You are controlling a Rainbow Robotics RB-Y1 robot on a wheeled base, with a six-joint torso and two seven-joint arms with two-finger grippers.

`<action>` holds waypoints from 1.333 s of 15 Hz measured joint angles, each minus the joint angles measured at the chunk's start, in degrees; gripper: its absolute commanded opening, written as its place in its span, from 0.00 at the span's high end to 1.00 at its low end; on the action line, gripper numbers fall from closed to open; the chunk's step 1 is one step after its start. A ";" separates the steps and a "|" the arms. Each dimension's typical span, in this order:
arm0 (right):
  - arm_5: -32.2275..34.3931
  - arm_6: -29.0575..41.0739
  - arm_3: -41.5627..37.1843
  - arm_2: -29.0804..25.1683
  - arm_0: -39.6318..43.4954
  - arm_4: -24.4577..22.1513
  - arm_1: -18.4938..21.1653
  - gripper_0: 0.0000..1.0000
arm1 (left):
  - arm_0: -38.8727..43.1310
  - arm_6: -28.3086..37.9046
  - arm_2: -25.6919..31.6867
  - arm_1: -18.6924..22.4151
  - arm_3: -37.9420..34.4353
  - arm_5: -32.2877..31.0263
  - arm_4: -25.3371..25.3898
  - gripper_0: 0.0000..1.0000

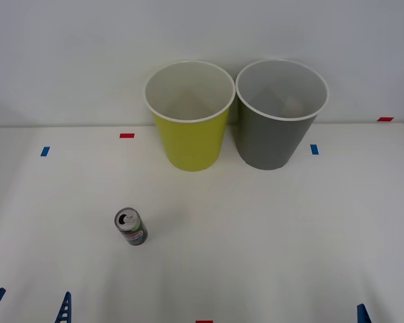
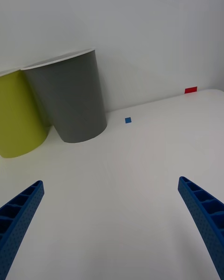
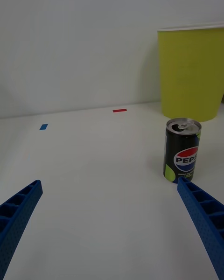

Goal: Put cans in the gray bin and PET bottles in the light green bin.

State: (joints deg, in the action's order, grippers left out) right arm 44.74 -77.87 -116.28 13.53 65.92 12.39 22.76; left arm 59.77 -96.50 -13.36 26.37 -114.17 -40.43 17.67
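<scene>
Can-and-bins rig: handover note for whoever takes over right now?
Left gripper: open, empty, low over the near table edge, the can just ahead of it.
Right gripper: open, empty, near edge on the right side.
Can stands upright on the table, left of centre, nearer than both bins.
Light green bin and gray bin stand side by side at the back.
Done: nothing sorted yet.
Left: grasp the can, drop it in the gray bin.

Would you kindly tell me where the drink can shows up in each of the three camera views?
Front view: the can stands upright on the white table, nearer the robot than the light green bin and to its left.
Left wrist view: the can stands in front of the light green bin.
Right wrist view: not in it.
Shared landmark: the light green bin.
</scene>
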 measured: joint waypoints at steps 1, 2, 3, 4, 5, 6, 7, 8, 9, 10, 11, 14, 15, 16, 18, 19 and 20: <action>0.00 0.00 0.00 0.00 0.00 0.00 0.00 0.00 | 0.00 0.00 0.00 0.00 0.00 0.00 0.00 0.00; 0.00 0.00 0.00 0.00 0.00 0.00 0.00 0.00 | 0.00 0.00 0.00 0.00 0.00 0.00 0.00 0.00; 0.00 0.00 0.00 0.00 0.00 0.00 0.00 0.00 | 0.00 0.00 0.00 0.00 0.00 0.00 0.00 0.00; 0.00 0.00 0.00 0.00 0.00 0.00 0.00 0.00 | 0.00 0.00 0.00 0.00 0.00 0.00 0.00 0.00; 0.00 0.00 0.00 0.00 0.00 0.00 0.00 0.00 | 0.00 0.00 0.00 0.00 0.00 0.00 0.00 0.00; 0.00 0.00 0.00 0.00 0.00 0.00 0.00 0.00 | 0.00 0.00 0.00 0.00 0.00 0.00 0.00 0.00; 0.00 0.00 0.00 0.00 0.00 0.00 0.00 0.00 | 0.00 0.00 0.00 0.00 0.00 0.00 0.00 0.00; 0.00 0.00 0.00 0.00 0.00 0.00 0.00 0.00 | 0.00 0.00 0.00 0.00 0.00 0.00 0.00 0.00; 0.00 0.00 0.00 0.00 0.00 0.00 0.00 0.00 | 0.00 0.00 0.00 0.00 0.00 0.00 0.00 0.00; 0.00 0.00 0.00 0.00 0.00 0.00 0.00 0.00 | 0.00 0.00 0.00 0.00 0.00 0.00 0.00 0.00; 0.00 0.00 0.00 0.00 0.00 0.00 0.00 0.00 | 0.00 0.00 0.00 0.00 0.00 0.00 0.00 0.00; 0.00 0.00 0.00 0.00 0.00 0.00 0.00 0.00 | 0.00 0.00 0.00 0.00 0.00 0.00 0.00 0.00; 0.00 0.00 0.00 0.00 0.00 0.00 0.00 0.00 | 0.00 0.00 0.00 0.00 0.00 0.00 0.00 0.00; 0.00 0.00 0.00 0.00 0.00 0.00 0.00 0.00 | 0.00 0.00 0.00 0.00 0.00 0.00 0.00 0.00; 0.00 0.00 0.00 0.00 0.00 0.00 0.00 0.00 | 0.00 0.00 0.00 0.00 0.00 0.00 0.00 0.00; 0.00 0.00 0.00 0.00 0.00 0.00 0.00 0.00 | 0.00 0.00 0.00 0.00 0.00 0.00 0.00 0.00; 0.00 0.00 0.00 0.00 0.00 0.00 0.00 0.00 | 0.00 0.00 0.00 0.00 0.00 0.00 0.00 0.00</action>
State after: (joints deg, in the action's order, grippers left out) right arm 44.74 -77.87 -116.28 13.53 65.92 12.39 22.76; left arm 59.77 -96.50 -13.36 26.37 -114.17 -40.43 17.67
